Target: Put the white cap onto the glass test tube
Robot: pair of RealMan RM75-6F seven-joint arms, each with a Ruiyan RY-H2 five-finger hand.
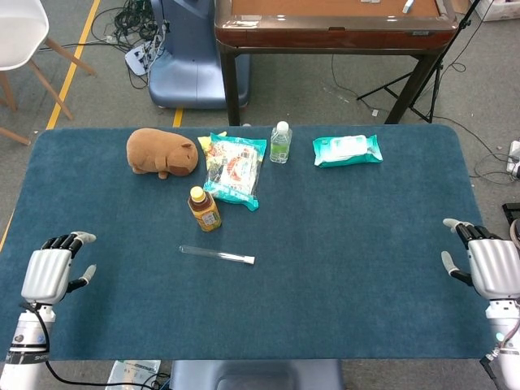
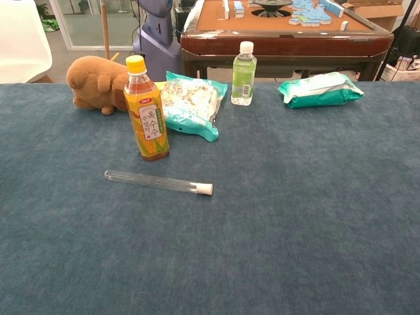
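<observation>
A: Where is the test tube point(image 1: 216, 254)?

B: Lying flat on the blue table point(image 1: 341, 244), a little left of the middle of the head view, just below the tea bottle point(image 1: 204, 209). Nothing touches it. In the chest view it lies left of center, slanting slightly down to the right.

A: And the white cap point(image 2: 206, 189)?

B: It sits on the tube's right end, already on the glass.

A: What about the hands?

B: The left robot hand point(image 1: 47, 273) is at the lower left of the head view, by the table's near left edge, well apart from the tube. It holds nothing, and its fingers are spread a little. The right robot hand point(image 1: 490, 266) is at the lower right edge of the frame, by the table's right side, also empty with its fingers apart. Neither shows in the chest view.

A: Anything else on the table?

B: In the upper part: a brown plush toy point(image 1: 162, 152) at upper left, a snack bag point(image 1: 234, 169) beside it, a small water bottle point(image 1: 280, 141) near the top middle, and a pack of wipes point(image 1: 347, 149) to its right.
</observation>
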